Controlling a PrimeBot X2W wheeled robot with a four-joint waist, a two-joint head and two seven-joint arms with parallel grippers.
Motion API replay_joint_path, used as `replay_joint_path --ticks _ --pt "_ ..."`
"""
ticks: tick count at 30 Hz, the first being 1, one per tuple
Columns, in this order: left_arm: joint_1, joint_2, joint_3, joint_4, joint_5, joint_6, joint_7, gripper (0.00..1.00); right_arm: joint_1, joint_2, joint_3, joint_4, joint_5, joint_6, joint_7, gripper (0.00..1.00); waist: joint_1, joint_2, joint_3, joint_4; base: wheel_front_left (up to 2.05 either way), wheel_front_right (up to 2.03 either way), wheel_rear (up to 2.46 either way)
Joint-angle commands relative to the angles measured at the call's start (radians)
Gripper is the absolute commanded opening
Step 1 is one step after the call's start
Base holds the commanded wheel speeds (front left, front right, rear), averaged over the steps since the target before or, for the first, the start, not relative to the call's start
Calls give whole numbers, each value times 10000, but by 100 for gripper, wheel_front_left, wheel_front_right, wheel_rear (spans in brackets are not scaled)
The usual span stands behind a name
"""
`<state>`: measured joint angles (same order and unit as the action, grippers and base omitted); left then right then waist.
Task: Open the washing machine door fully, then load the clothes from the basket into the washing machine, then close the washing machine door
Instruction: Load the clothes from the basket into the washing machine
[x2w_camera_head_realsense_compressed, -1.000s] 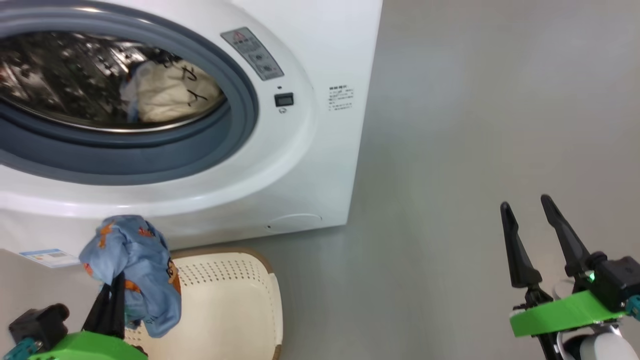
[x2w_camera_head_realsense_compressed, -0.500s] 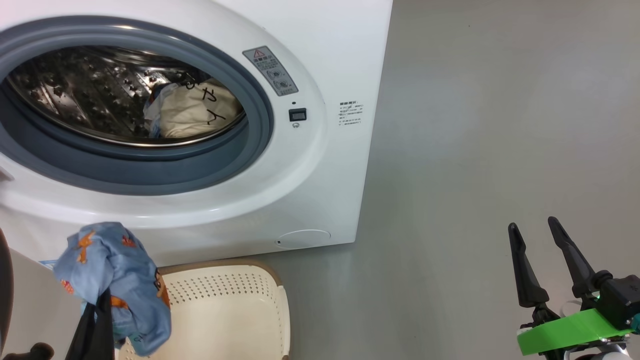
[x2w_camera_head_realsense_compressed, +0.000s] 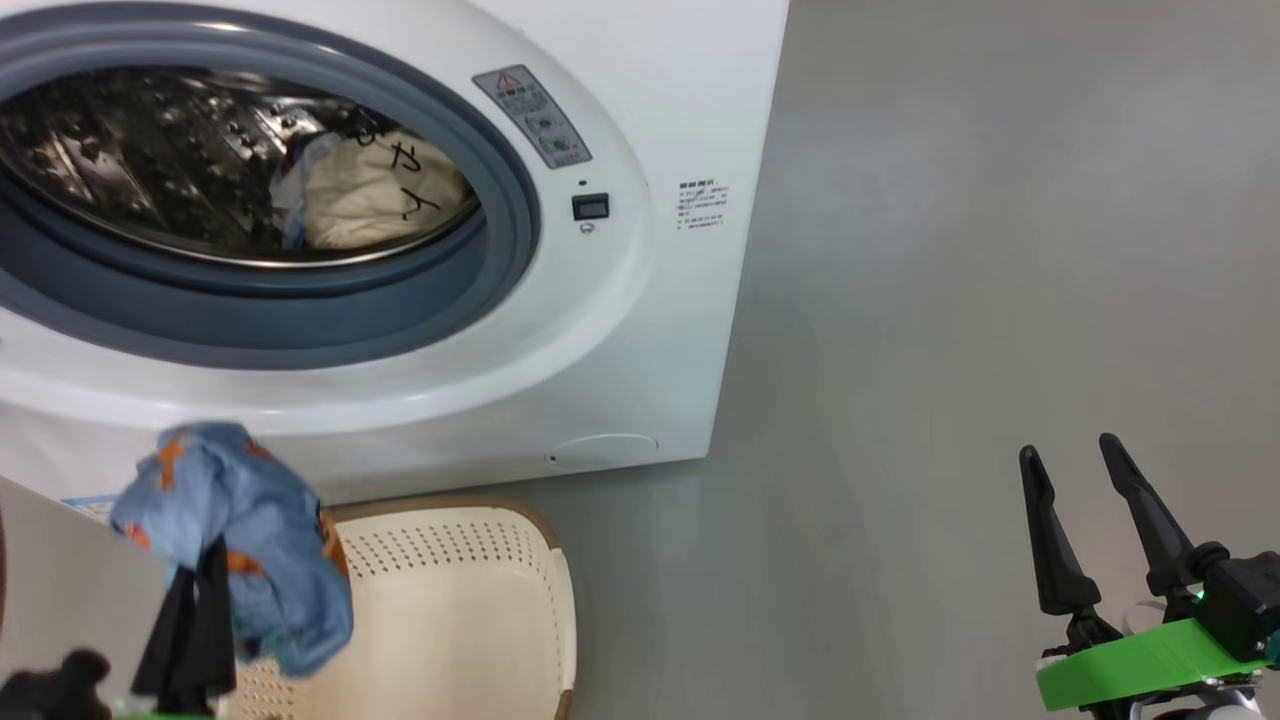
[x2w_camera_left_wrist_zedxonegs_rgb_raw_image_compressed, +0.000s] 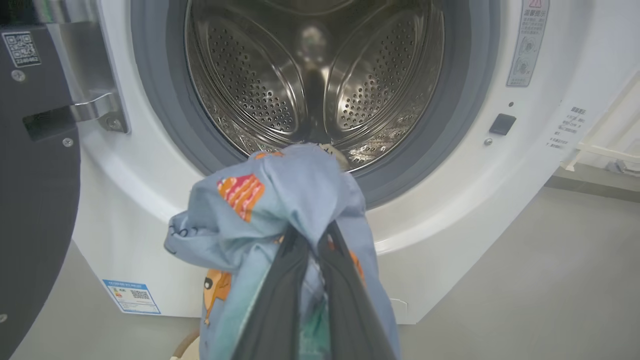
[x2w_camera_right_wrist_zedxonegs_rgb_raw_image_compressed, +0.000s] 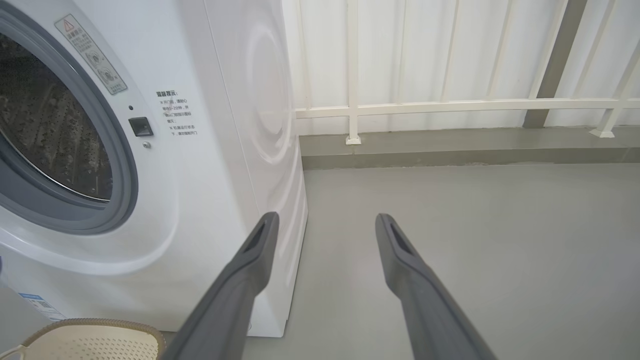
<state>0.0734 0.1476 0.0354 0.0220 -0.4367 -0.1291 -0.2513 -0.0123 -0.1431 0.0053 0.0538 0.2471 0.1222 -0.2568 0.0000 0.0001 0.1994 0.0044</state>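
Note:
The white washing machine (x2w_camera_head_realsense_compressed: 640, 330) stands with its drum open, and a cream garment with black marks (x2w_camera_head_realsense_compressed: 375, 195) lies inside. The washing machine door (x2w_camera_left_wrist_zedxonegs_rgb_raw_image_compressed: 35, 200) is swung out to the left, its dark inner face towards me. My left gripper (x2w_camera_left_wrist_zedxonegs_rgb_raw_image_compressed: 314, 235) is shut on a light blue garment with orange print (x2w_camera_head_realsense_compressed: 240, 520), held up above the left end of the basket (x2w_camera_head_realsense_compressed: 450, 600) and below the drum opening. The basket's visible part holds nothing. Off to the right, over the floor, my right gripper (x2w_camera_head_realsense_compressed: 1068, 448) is open with nothing between its fingers.
Grey floor (x2w_camera_head_realsense_compressed: 950, 300) stretches to the right of the washer. A white railing (x2w_camera_right_wrist_zedxonegs_rgb_raw_image_compressed: 450, 105) and a low kerb run behind it. A blue label sticker (x2w_camera_left_wrist_zedxonegs_rgb_raw_image_compressed: 131, 296) and a round filter cap (x2w_camera_head_realsense_compressed: 603, 450) sit low on the washer front.
The head view has shifted a little. My left gripper has risen slightly with the blue garment still in it. The right gripper holds its place, open.

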Motion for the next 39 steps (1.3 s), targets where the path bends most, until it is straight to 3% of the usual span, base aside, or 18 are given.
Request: replay_joint_path --ticks 1,14,27,31,35,36,37,39 --pt "-735 352 233 -336 28 -15 -105 0 -228 -55 222 -275 -22 85 -49 100 0 -1 311 -65 0 0 0" --pt "-4275 1215 111 727 102 -15 -105 0 -946 193 306 -376 -71 85 -49 100 0 -1 1640 -632 0 0 0" --pt "-8728 2255 -42 5566 -412 -15 -105 0 -1609 589 629 -423 -67 85 -49 100 0 -1 2821 -1656 0 0 0" --pt "-9933 2429 25 6043 7 -15 -105 0 -1748 632 677 -476 -76 85 -49 100 0 -1 3115 -1820 0 0 0" --pt "-10601 2352 939 6080 527 -15 -105 2 -1941 662 806 -483 -82 85 -49 100 0 -1 3314 -1981 0 0 0" --pt "-10630 2310 1121 6150 677 -15 -105 47 -1984 669 852 -477 -83 85 -49 100 0 -1 3336 -2032 0 0 0" --pt "-10637 2252 1278 6286 781 -15 -105 100 -2016 676 885 -475 -86 85 -49 100 0 -1 3350 -2068 0 0 0" --pt "-10625 2171 1512 6399 971 -15 -105 100 -2056 683 915 -487 -88 85 -49 100 0 -1 3374 -2121 0 0 0"
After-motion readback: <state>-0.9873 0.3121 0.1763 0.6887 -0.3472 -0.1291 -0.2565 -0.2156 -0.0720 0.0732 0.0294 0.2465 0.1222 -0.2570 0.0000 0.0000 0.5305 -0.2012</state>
